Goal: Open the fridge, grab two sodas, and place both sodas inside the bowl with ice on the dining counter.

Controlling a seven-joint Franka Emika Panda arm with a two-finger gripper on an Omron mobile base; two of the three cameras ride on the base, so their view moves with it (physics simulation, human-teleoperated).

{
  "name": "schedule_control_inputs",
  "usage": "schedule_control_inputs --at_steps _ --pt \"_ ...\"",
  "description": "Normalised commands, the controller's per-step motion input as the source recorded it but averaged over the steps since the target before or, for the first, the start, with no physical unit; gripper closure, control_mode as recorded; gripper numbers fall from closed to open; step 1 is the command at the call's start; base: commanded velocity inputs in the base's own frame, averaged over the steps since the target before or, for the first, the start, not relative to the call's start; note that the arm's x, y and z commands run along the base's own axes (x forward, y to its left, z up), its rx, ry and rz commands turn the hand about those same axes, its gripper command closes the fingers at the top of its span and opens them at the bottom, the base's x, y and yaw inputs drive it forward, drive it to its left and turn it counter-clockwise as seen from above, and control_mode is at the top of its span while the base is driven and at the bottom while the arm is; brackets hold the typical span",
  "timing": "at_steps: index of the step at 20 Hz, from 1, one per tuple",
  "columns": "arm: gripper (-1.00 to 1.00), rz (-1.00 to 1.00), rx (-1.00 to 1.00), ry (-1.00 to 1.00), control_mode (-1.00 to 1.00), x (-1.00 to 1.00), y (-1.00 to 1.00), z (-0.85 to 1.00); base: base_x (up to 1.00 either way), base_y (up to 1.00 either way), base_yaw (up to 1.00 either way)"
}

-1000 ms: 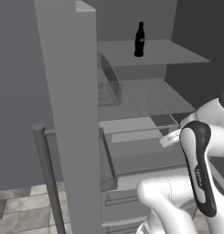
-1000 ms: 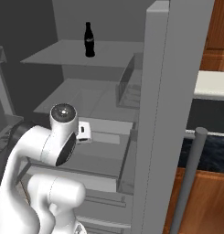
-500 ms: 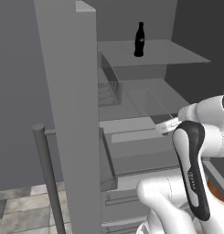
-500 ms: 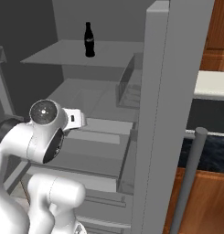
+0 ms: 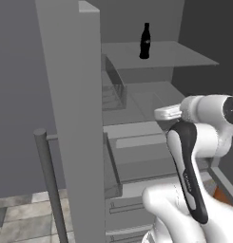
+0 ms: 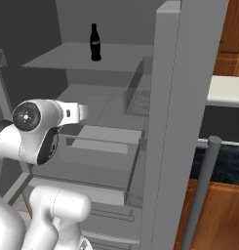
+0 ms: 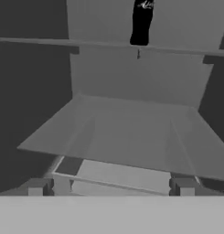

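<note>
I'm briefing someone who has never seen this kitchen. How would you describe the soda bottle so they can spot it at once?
Start at the tall grey fridge, whose doors stand open. Look inside to the upper shelf, a thin pale grey slab above the drawers. The soda bottle stands upright on it near the front edge: slim, black, with a narrow neck and a pale label mark, the one dark thing among the grey.

Fridge point(image 5: 75, 118) open; black soda bottle point(image 5: 145, 42) upright on upper shelf.

A slim black soda bottle point(image 5: 145, 41) stands upright near the front edge of the upper shelf point(image 5: 179, 54) inside the open grey fridge point(image 5: 75, 118); the wider shelf below point(image 7: 131, 132) lies bare.
</note>
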Motion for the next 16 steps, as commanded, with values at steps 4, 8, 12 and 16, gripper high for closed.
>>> schedule_control_inputs --at_steps 4,8,12,16 --pt "-1.0 -0.13 0.07 -0.18 -1.0 0.31 0.0 0.65 0.0 0.0 0.0" --pt "-1.0 -0.13 0.06 -0.15 -1.0 0.29 0.0 0.6 0.0 0.0 0.0" --pt "-1.0 -0.14 0.01 -0.07 -1.0 0.31 -0.07 0.5 0.0 0.0 0.0" --pt "-1.0 -0.09 0.0 -0.01 -1.0 0.3 -0.02 0.42 0.0 0.0 0.0"
